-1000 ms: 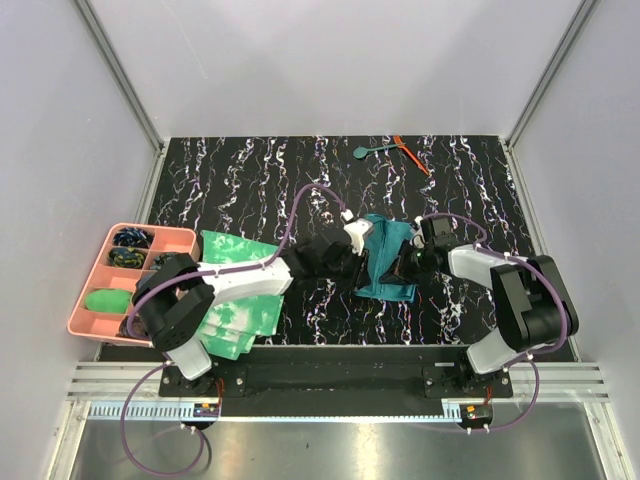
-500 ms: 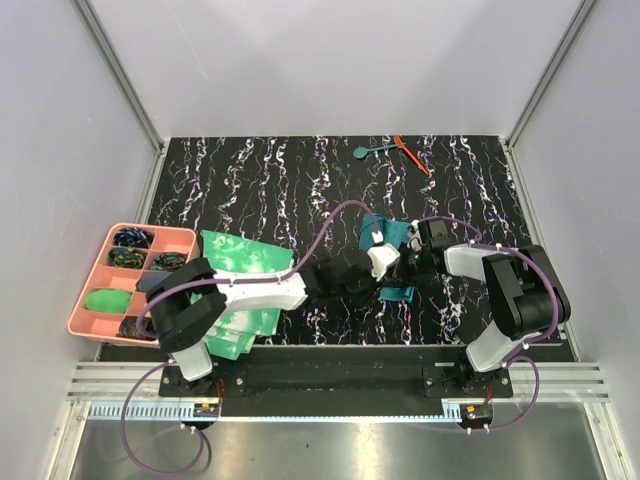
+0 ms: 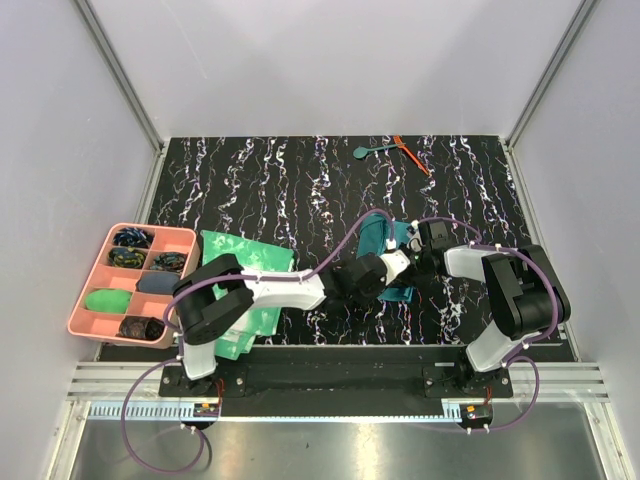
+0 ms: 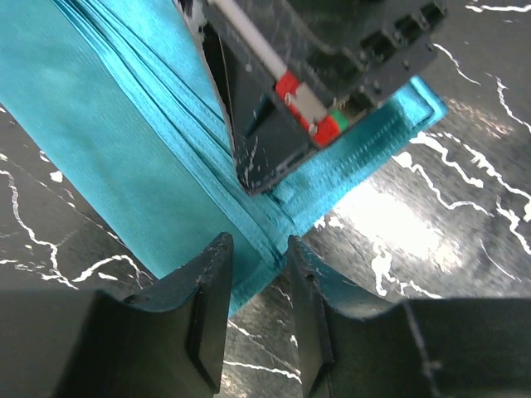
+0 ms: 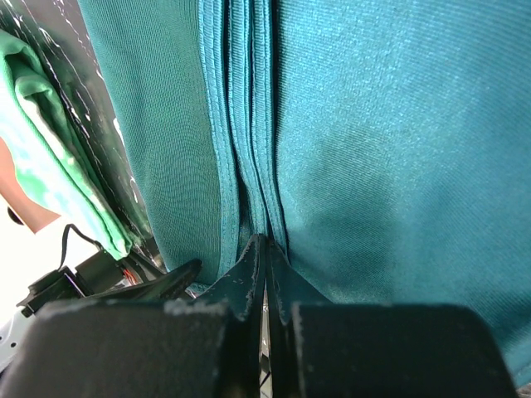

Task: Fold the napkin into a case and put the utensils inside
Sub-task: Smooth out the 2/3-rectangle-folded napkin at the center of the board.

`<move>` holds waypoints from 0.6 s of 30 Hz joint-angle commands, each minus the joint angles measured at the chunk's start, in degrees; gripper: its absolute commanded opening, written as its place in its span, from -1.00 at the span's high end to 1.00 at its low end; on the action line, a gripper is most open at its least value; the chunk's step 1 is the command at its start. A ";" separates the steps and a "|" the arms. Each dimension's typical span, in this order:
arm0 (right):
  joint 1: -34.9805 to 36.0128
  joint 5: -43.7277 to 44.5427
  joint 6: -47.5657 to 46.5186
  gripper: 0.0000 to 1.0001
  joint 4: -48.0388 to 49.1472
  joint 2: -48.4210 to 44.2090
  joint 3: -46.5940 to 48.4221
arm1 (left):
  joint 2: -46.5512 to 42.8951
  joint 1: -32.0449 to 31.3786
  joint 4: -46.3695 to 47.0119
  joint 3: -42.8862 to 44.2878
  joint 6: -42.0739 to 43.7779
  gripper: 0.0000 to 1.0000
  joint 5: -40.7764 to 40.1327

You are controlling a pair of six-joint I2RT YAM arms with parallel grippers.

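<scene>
1. The two arms meet over the dark teal napkin (image 3: 380, 235), which lies folded in several layers on the black marbled table (image 3: 250, 180), right of centre and just ahead of the right arm's base.
2. The left arm stretches across the table from its base. The left gripper (image 4: 257, 242) sits at the napkin's near corner, its fingers (image 4: 211, 307) parted and straddling the stacked, folded edge. In the wrist view the cloth's edge lies in the gap between the tips, with bare table below it. The fingers are not visibly clamped on the fabric.
3. The right gripper (image 5: 264, 245) is clenched, its two tips pressed together on the napkin's stacked hems, which run straight into the closed fingers. From the left wrist, the same gripper rests on top of the cloth, just beyond the left fingers.
4. The utensils lie together at the table's far edge, well apart from the napkin: a teal spoon (image 3: 366, 151) and, just to its right, a thin orange-red stick (image 3: 411, 156).
5. Mottled green-and-white cloths (image 3: 240, 265) lie at the near left under the left arm, beside a pink compartment tray (image 3: 155, 229) that holds small dark and green items.
</scene>
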 commanded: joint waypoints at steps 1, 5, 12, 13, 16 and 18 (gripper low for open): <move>-0.11 0.56 -0.40 1.00 0.15 0.29 -1.17 | 1.36 -0.88 0.82 3.51 1.69 0.31 -5.82; -0.20 0.12 -0.14 1.00 0.24 0.02 -1.17 | 1.80 -1.49 0.82 3.77 2.12 0.18 -5.55; -0.55 -0.32 0.04 1.00 0.51 -0.50 -1.79 | 2.77 -2.29 -0.67 3.07 2.74 0.22 -9.94; -0.46 -0.32 0.04 1.00 0.77 -0.50 -1.79 | 2.86 -2.46 -0.76 2.98 4.05 0.24 -11.34; -0.64 -1.02 0.30 1.00 1.30 -0.24 -1.96 | 2.24 -2.73 -0.06 2.19 4.41 0.24 -12.85; -0.64 -1.11 0.48 1.00 1.56 -0.06 -2.05 | 1.98 -2.73 0.12 1.93 4.67 0.27 -12.85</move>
